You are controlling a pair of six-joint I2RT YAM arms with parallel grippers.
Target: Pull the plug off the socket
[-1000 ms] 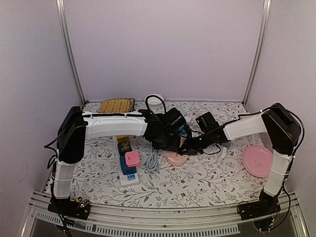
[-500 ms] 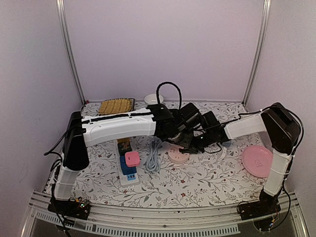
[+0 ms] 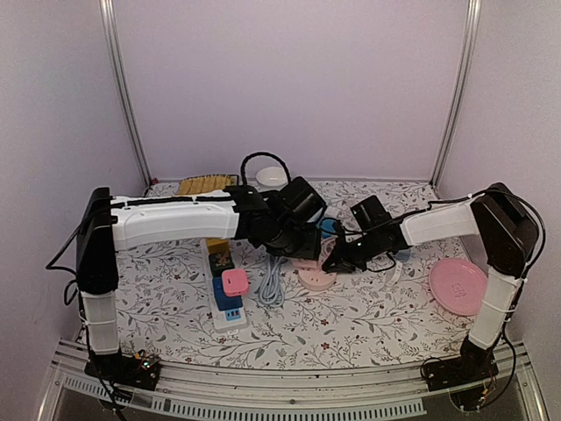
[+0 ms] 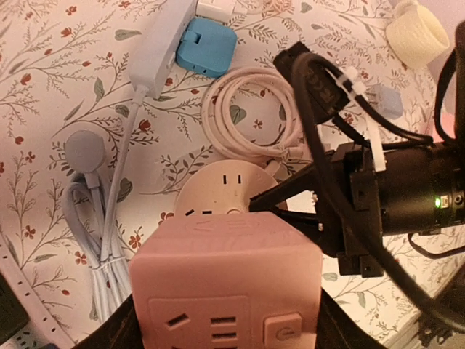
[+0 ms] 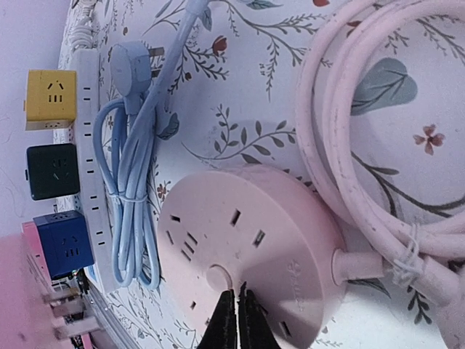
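Note:
My left gripper (image 3: 295, 239) is shut on a pink cube plug (image 4: 225, 283) and holds it in the air just above the round pink socket (image 4: 221, 185). The cube is apart from the socket. The socket lies flat on the table in the top view (image 3: 316, 279) and fills the right wrist view (image 5: 251, 247). My right gripper (image 5: 238, 320) is shut, with its tips pressed down on the socket's top near the middle; it also shows in the top view (image 3: 337, 261). A blurred pink block with bare prongs (image 5: 29, 298) shows at the lower left of the right wrist view.
A white power strip (image 3: 230, 307) with yellow, black, blue and pink cubes lies left of the socket. A bundled blue cable (image 5: 134, 211) lies between them. The socket's coiled pink cord (image 4: 251, 123) lies behind it. A pink plate (image 3: 458, 285) is at the right, a white cup (image 3: 273, 177) at the back.
My left gripper has risen off the socket with the pink cube in it. My right gripper has stayed on the socket.

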